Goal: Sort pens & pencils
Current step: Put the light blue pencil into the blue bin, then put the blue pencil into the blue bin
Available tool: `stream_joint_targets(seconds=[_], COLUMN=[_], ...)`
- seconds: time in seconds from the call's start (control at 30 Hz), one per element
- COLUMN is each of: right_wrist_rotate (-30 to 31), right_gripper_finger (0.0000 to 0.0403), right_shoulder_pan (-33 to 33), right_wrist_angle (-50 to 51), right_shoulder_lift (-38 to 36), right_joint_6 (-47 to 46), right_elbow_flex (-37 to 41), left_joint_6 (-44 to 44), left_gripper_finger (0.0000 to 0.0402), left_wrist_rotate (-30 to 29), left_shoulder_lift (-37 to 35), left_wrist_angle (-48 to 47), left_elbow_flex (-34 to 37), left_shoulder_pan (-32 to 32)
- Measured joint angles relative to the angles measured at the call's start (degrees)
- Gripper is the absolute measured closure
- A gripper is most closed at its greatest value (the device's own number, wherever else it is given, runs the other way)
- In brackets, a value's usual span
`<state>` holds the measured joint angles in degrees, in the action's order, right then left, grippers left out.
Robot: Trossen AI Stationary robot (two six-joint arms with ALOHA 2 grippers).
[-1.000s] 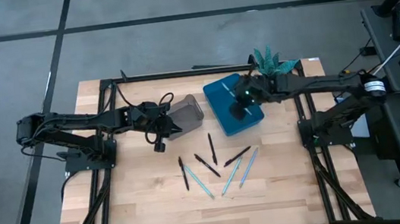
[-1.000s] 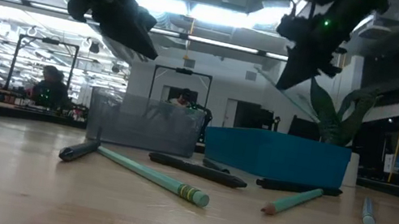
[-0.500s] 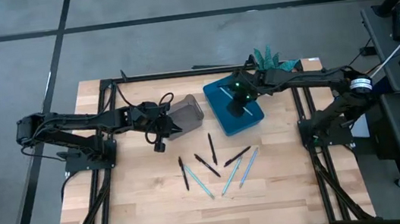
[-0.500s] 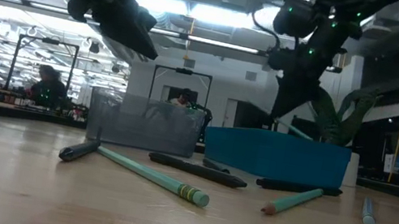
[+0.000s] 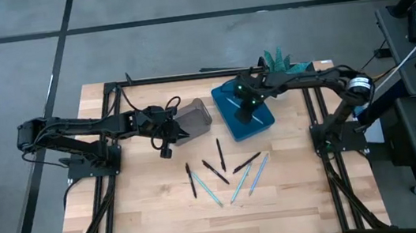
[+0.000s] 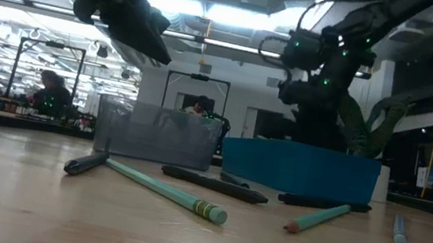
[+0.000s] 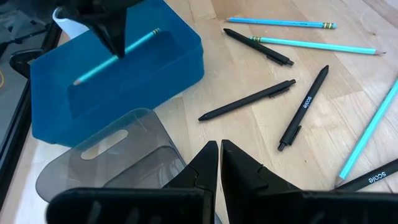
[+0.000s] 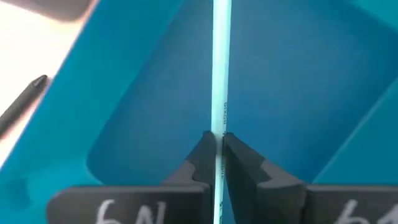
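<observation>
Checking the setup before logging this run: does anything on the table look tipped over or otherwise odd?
No: the clear grey bin stands upright beside the blue bin, its opening facing up, with the pens and pencils scattered on the table.

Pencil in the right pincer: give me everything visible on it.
The slim light-blue pencil is a thin straight stick with small dark print along its side and, in the left wrist view, a pale tip. The right pincer is shut on it, one dark finger on each side. It hangs tilted inside the open blue plastic bin, above the bin's floor; whether its tip touches the bin cannot be told.
</observation>
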<state>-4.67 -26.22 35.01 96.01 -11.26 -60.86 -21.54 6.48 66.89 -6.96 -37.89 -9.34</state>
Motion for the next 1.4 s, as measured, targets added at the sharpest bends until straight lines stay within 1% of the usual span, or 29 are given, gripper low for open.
stream_joint_targets(seconds=[0.07, 0.2, 0.3, 0.57, 0.87, 1.0, 1.07, 1.23, 1.4], right_wrist_rotate=[-1.42, -1.44, -1.49, -1.49, -1.09, -1.01, -1.02, -1.07, -1.44], right_gripper_finger=[0.0377, 0.0377, 0.0377, 0.0376, 0.0334, 0.0329, 0.0328, 0.0328, 0.0328], right_shoulder_pan=[-0.52, -0.69, -0.69, -1.06, -1.06, -1.06, -1.06, -1.04, -1.04], right_wrist_angle=[-0.05, -0.76, -2.31, -2.7, -3.09, -4.71, -5.67, -6.22, -6.24], right_shoulder_lift=[1.02, 2.42, 2.46, 2.46, 2.46, 2.49, 2.46, 0.29, -5.05], right_joint_6=[0.81, 2.09, 2.79, 2.79, 4.42, 6.15, 7.43, 10.32, 10.48], right_elbow_flex=[0.0, 0.02, 0.02, 0.02, 0.02, 0.02, 0.02, 0.02, 0.02], left_joint_6=[0.0, 0.03, 0.1, 0.37, 0.09, -0.02, -0.04, 0.0, 0.26], left_gripper_finger=[0.0388, 0.0388, 0.0388, 0.0388, 0.0388, 0.0388, 0.0388, 0.0388, 0.0388], left_wrist_rotate=[-0.01, 0.0, 0.0, 0.0, -0.02, -0.12, -1.35, -5.55, -5.75], left_shoulder_lift=[-0.01, 0.0, 0.0, 0.0, -0.02, -0.02, -0.01, 0.0, 0.0], left_wrist_angle=[-0.02, -0.02, -0.04, -0.92, -1.18, -1.18, -1.18, -1.16, -1.14], left_elbow_flex=[0.0, 0.0, 0.0, 0.0, 0.0, 0.0, 0.0, 0.0, 0.0], left_shoulder_pan=[-0.01, 0.0, 0.0, -0.02, 0.0, 0.0, 0.0, -0.02, 0.0])
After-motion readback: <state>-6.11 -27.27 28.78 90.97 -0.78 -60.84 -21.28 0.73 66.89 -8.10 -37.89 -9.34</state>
